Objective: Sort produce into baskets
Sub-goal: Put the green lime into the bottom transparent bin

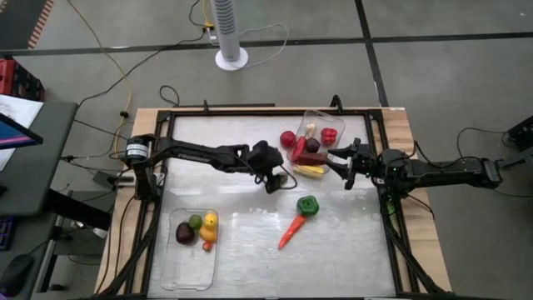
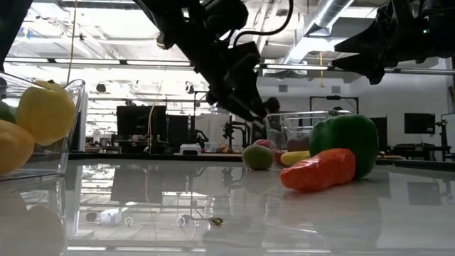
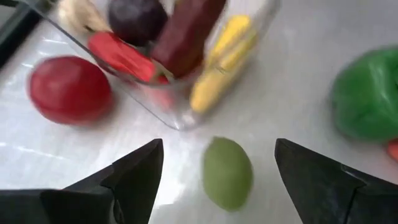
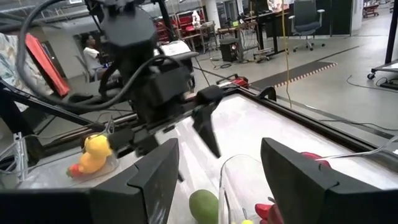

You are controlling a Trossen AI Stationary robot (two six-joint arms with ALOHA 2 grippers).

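A small green oval piece point(image 3: 227, 173) lies on the table just off the near corner of the far clear basket point(image 3: 180, 118), and also shows in the low view point(image 2: 257, 156). My left gripper point(image 3: 219, 144) hangs open above it, one finger on each side, touching nothing. That basket point(image 1: 320, 117) holds red, dark purple, yellow and pale pieces. My right gripper point(image 1: 341, 171) is open and empty, in the air beside the basket's right side. A round red piece point(image 1: 287, 138) lies on the table left of the basket.
A green pepper point(image 1: 307, 206) and an orange carrot point(image 1: 291, 231) lie on the table near the middle. The second clear basket point(image 1: 190, 271) stands near left with a dark purple, a green and a yellow-orange piece. A black frame point(image 1: 250, 112) rims the table.
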